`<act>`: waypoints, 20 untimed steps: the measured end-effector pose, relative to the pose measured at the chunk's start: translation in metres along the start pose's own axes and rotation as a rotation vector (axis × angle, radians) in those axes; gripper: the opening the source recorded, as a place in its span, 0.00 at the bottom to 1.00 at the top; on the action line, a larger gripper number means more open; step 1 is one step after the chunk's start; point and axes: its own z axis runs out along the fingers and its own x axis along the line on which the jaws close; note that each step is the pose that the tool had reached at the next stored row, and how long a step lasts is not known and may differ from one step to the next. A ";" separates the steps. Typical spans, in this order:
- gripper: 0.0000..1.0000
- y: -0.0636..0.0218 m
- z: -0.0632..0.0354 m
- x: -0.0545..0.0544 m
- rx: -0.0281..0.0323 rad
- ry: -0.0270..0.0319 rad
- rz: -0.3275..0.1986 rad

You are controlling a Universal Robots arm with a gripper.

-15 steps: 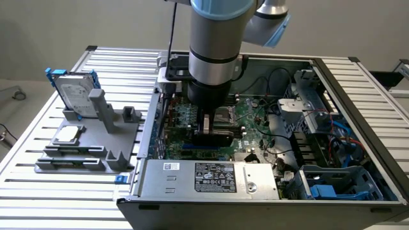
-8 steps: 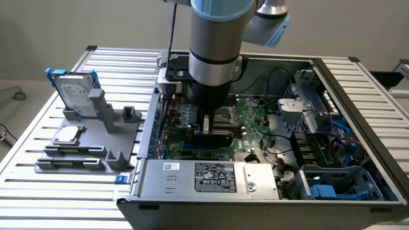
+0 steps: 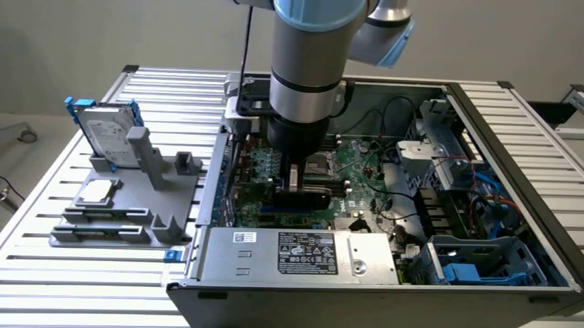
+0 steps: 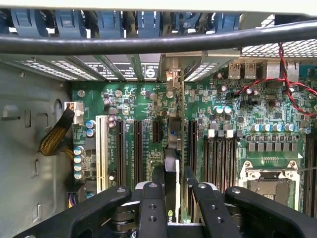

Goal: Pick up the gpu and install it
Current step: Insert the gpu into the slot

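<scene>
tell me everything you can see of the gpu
The gpu is a slim card with a black shroud. The wrist view shows it edge-on, with a small green logo on it. It stands on edge, clamped between the gripper's fingers, inside the open computer case. It sits low over the green motherboard and runs parallel to its long black slots. In the exterior view it is a dark block under the arm. Whether it sits in a slot cannot be told.
</scene>
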 end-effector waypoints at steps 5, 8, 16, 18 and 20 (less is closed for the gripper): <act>0.26 0.0000 0.0013 0.001 -0.0057 -0.0010 0.000; 0.26 -0.0002 0.0017 0.002 -0.0079 -0.0020 0.000; 0.26 -0.0019 0.0022 0.004 -0.0174 -0.0243 -0.001; 0.26 -0.0020 0.0025 0.005 -0.0202 -0.0267 -0.001; 0.26 -0.0020 0.0029 0.006 -0.0236 -0.0275 -0.001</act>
